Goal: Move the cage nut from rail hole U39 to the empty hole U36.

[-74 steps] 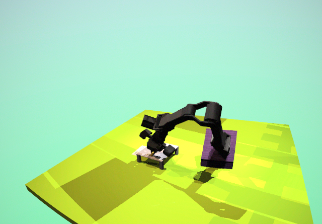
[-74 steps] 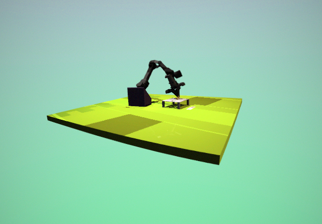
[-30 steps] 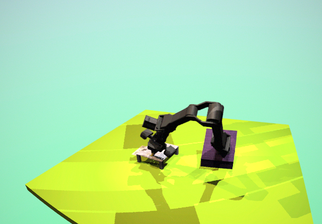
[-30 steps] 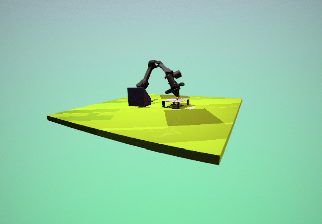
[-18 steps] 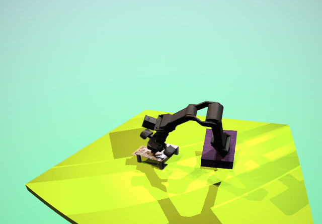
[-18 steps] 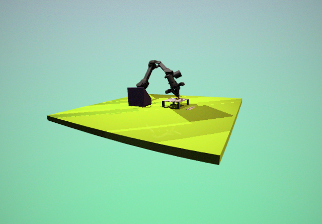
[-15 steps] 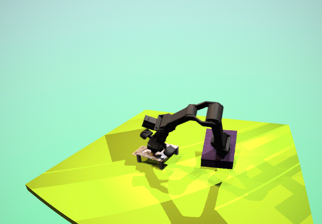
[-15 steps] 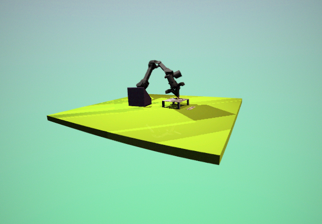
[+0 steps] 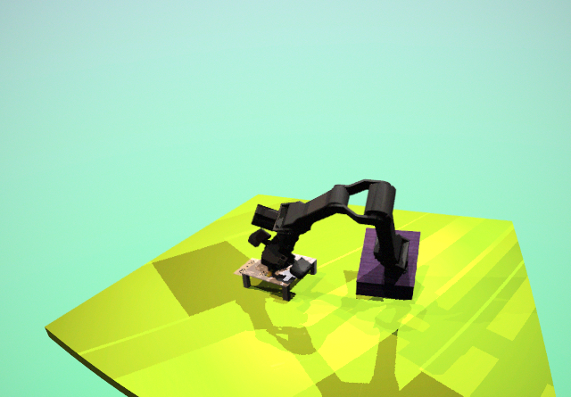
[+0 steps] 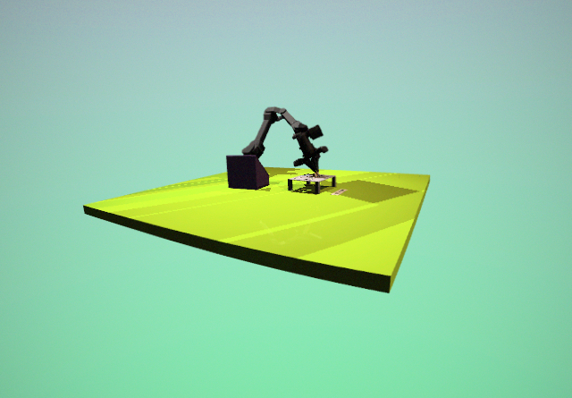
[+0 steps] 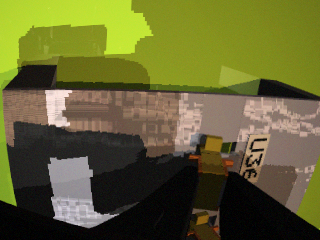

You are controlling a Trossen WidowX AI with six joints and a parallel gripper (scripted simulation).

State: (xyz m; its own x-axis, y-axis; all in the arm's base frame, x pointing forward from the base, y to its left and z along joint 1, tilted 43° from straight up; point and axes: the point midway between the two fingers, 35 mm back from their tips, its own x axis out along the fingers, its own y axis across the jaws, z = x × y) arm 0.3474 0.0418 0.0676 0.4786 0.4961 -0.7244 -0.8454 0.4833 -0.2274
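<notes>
The black parallel gripper (image 9: 272,271) (image 10: 316,173) (image 11: 208,180) is clenched on a small yellow cage nut with orange side wings (image 9: 269,274) (image 11: 211,161). The nut is at the fingertips, at the surface of the pale rectangular rail plate (image 9: 258,277) (image 10: 301,179) (image 11: 217,112), just beside the cream label with black letters "U36" (image 11: 255,154). I cannot tell if it is square in the hole, or if its wings are open under the plate. In the exterior view it is too small to judge.

A second yellow and orange nut (image 11: 203,229) shows at the bottom border of the wrist view, between the dark fingers and partly covered by them. In this view the fingers also hide a part of the plate. In the top view, the wrist of the jointed black arm (image 9: 318,206) (image 10: 264,130) (image 11: 35,222) stands over the plate and hides its middle.

The plate is raised on short dark legs (image 9: 246,281) (image 10: 317,187) above the lime-green table (image 9: 194,351) (image 10: 277,227). In the top view it lies between the long left edge of the table and the purple block (image 9: 384,290) (image 10: 241,172), on which the arm stands; this block is nearer to the right edge. In the exterior view, a small pale card with dark marks (image 10: 339,192) lies near the plate, on the side toward the right edge of the table.
</notes>
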